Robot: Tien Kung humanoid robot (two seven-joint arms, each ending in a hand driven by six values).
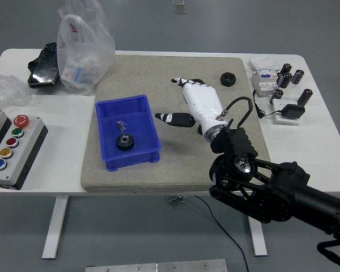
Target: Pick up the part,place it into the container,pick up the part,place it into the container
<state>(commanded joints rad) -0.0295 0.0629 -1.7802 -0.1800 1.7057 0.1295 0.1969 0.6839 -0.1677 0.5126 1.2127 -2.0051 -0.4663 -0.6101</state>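
A black gear (123, 141) lies flat in the blue bin (149, 123) on the grey mat (170, 170), with a few small screws (120, 122) beside it. My right hand (184, 101), white with black-tipped fingers, hovers over the mat right of the bin, fingers spread and holding nothing. Its thumb points left toward the bin. One black hex nut (228, 79) sits at the mat's far right. The spot where a second nut lay is covered by my hand. The left arm is out of sight.
A button box (11, 148) stands at the left edge. A plastic bag (82, 48) and a black object (43, 65) sit at the far left. A breaker (264, 79), black cylinders (289, 75) and a black adapter (290, 111) lie at the right.
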